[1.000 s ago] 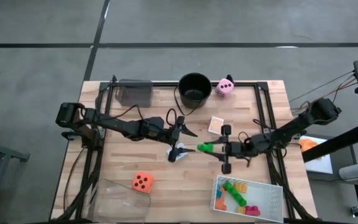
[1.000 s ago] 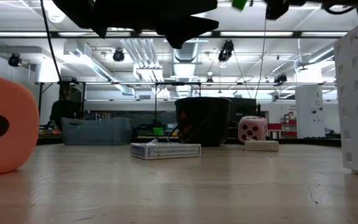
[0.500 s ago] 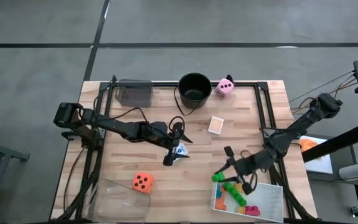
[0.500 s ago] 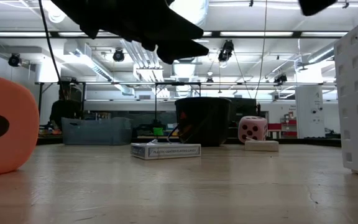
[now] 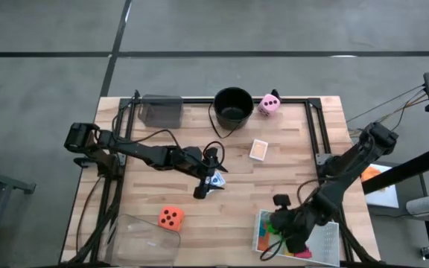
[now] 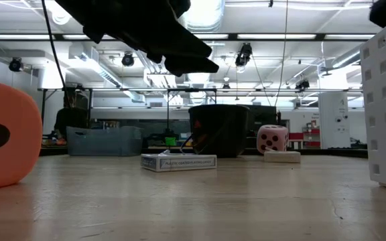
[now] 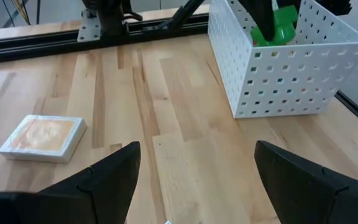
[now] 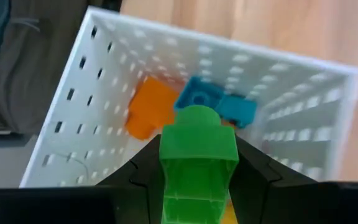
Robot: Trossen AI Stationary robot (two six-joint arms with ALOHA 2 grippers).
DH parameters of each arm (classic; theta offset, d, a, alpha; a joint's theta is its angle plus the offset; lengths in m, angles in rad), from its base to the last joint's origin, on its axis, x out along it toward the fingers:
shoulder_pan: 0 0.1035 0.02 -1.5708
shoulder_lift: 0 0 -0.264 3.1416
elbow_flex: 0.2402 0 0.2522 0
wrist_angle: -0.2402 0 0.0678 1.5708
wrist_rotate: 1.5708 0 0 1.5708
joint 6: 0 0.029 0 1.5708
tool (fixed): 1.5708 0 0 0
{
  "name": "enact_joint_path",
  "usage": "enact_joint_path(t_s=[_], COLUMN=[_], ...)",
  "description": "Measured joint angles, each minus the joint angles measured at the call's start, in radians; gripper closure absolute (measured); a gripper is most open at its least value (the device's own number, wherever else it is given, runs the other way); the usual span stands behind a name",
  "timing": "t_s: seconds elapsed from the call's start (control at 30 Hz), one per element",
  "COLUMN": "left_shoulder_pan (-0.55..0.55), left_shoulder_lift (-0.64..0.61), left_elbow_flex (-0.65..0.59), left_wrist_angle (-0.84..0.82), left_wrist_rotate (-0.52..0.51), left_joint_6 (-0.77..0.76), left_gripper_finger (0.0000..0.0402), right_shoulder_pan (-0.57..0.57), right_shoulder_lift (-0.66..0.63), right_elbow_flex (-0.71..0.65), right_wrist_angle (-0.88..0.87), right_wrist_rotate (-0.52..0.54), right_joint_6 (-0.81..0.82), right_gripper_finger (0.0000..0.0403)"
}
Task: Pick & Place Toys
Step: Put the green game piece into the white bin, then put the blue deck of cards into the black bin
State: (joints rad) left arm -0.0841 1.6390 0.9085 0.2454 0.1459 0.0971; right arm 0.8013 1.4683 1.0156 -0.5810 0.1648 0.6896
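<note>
One green brick (image 8: 198, 149) is getting pinched in the right gripper (image 8: 197, 163) right over the white perforated tray (image 8: 98, 81), looking set for a drop, while the left gripper (image 7: 194, 180) is hanging spread over the counter (image 7: 166, 124) above a card pack (image 5: 216, 179).

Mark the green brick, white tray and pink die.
green brick (image 8: 197, 140): right wrist view, front top face, held between the right hand's fingers.
white tray (image 7: 278, 81): left wrist view, perforated side wall.
pink die (image 5: 269, 104): high view, top face.
</note>
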Motion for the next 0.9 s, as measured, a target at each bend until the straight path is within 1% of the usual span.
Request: enact_joint_path(t_s=[0.1, 0.23, 0.3, 0.4, 0.47, 0.53, 0.63, 0.7, 0.77, 0.83, 0.9], left_shoulder_pan=[0.000, 0.000, 0.000, 0.000, 0.000, 0.000, 0.000, 0.000, 0.000, 0.000, 0.000], left_shoulder_lift=[0.000, 0.000, 0.000, 0.000, 0.000, 0.000, 0.000, 0.000, -0.001, -0.007, -0.018], left_elbow_flex=[0.000, 0.000, 0.000, 0.000, 0.000, 0.000, 0.000, 0.000, 0.000, 0.000, 0.000], left_wrist_angle=[-0.008, -0.014, -0.014, -0.014, -0.013, -0.013, -0.009, -0.004, 0.006, 0.010, 0.016], left_wrist_rotate=[-0.002, -0.009, -0.009, -0.011, -0.015, -0.019, -0.027, -0.045, -0.050, -0.049, -0.049], left_joint_6=[0.000, 0.000, 0.000, -0.001, -0.002, -0.003, -0.009, -0.010, -0.011, -0.011, -0.011], left_gripper_finger=[0.0084, 0.0084, 0.0084, 0.0084, 0.0084, 0.0084, 0.0084, 0.0084, 0.0084, 0.0084, 0.0084], right_shoulder_pan=[0.008, 0.008, 0.008, 0.008, 0.008, 0.008, 0.019, 0.032, 0.051, 0.076, 0.105], right_shoulder_lift=[0.049, 0.087, 0.093, 0.087, 0.068, 0.047, 0.017, -0.007, -0.033, -0.055, -0.071], right_elbow_flex=[0.021, 0.049, 0.059, 0.063, 0.063, 0.063, 0.063, 0.063, 0.063, 0.063, 0.061], right_wrist_angle=[-0.009, -0.066, -0.090, -0.091, -0.091, -0.090, -0.089, -0.089, -0.084, -0.078, -0.059], right_wrist_rotate=[-0.013, -0.013, -0.013, -0.009, -0.008, -0.008, 0.012, 0.068, 0.164, 0.307, 0.472], right_joint_6=[0.037, 0.086, 0.110, 0.142, 0.169, 0.193, 0.203, 0.188, 0.149, 0.100, 0.040], right_gripper_finger=[0.0277, 0.0274, 0.0238, 0.0164, 0.0123, 0.0094, 0.0072, 0.0068, 0.0067, 0.0066, 0.0066])
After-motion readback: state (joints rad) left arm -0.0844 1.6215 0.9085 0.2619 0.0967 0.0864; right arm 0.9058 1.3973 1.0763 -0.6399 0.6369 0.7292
